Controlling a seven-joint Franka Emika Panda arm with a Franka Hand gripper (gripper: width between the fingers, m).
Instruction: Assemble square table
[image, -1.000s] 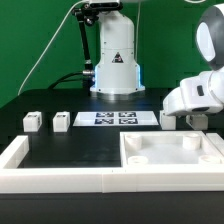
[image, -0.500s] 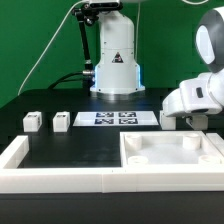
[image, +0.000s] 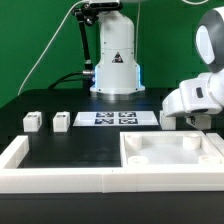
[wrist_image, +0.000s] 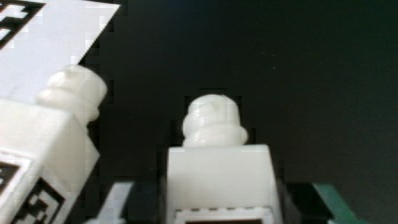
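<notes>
Looking at the wrist view, the gripper (wrist_image: 222, 208) is down over one leg (wrist_image: 217, 165), which seems to lie on the table with its threaded tip pointing away from the camera. One finger (wrist_image: 125, 205) sits on each side of its blocky body. My guess is it's lined up that way so the jaws squeeze the flat sides and the screw end is left free for a corner socket. It's actually clamped now, though the contact is right at the frame edge. A second leg (wrist_image: 54, 120) lies just beside it, tag showing, clear of the fingers. In the exterior view this all happens just behind the tabletop (image: 160, 158), toward that view's right, so the carry to a socket should be short. Over on that view's left, past the marker board (image: 120, 118), an outer spare leg (image: 33, 121) and an inner spare leg (image: 61, 120) sit well apart from the gripper.
</notes>
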